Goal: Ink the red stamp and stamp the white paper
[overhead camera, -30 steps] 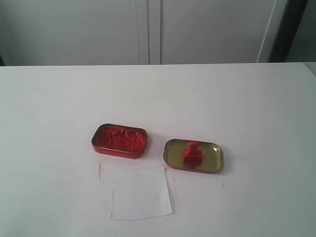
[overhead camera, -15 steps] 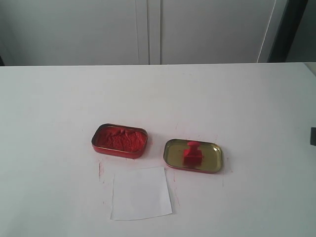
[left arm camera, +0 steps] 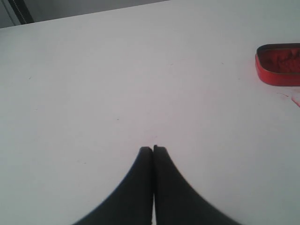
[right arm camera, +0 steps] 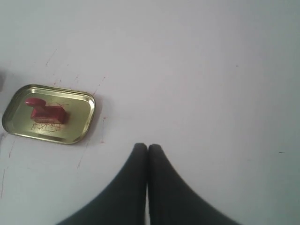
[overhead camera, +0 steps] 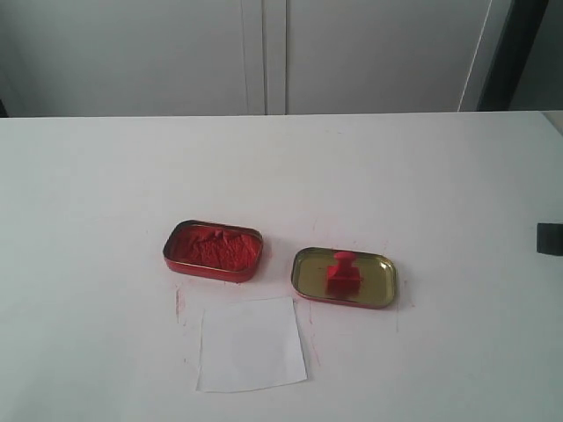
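The left gripper (left arm camera: 153,149) hangs pressed together over the table (left arm camera: 93,70), the open red ink tin (overhead camera: 213,250) well apart from it; the white paper (overhead camera: 252,344) lies flat just before that tin, handy for stamping. The red stamp (overhead camera: 342,272) sits in the gold lid (overhead camera: 378,274), probably to keep paste off the table; the right gripper (right arm camera: 147,147), pressed together and empty, hovers well off to the right of it.
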`<action>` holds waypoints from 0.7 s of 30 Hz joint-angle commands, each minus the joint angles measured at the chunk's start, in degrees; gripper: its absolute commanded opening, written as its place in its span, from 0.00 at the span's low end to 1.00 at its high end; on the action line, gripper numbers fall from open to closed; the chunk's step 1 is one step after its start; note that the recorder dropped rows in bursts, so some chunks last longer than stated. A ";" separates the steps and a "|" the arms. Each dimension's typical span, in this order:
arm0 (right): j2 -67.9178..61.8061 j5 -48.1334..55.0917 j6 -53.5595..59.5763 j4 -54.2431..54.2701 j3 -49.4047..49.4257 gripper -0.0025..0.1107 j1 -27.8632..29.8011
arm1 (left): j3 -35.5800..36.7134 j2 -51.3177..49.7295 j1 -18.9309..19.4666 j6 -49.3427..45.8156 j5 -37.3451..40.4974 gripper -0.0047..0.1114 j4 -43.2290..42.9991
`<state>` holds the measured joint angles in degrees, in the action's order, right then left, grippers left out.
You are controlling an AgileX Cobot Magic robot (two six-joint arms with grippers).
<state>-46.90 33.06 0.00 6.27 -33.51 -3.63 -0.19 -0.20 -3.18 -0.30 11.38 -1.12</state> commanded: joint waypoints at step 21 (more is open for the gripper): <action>-16.95 13.20 0.00 2.33 -15.78 0.02 -0.38 | 0.19 0.20 0.04 -0.16 -0.13 0.04 0.16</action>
<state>-62.17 45.18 0.00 8.64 -47.34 -3.63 -0.19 -0.20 -3.18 -0.30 11.38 -1.12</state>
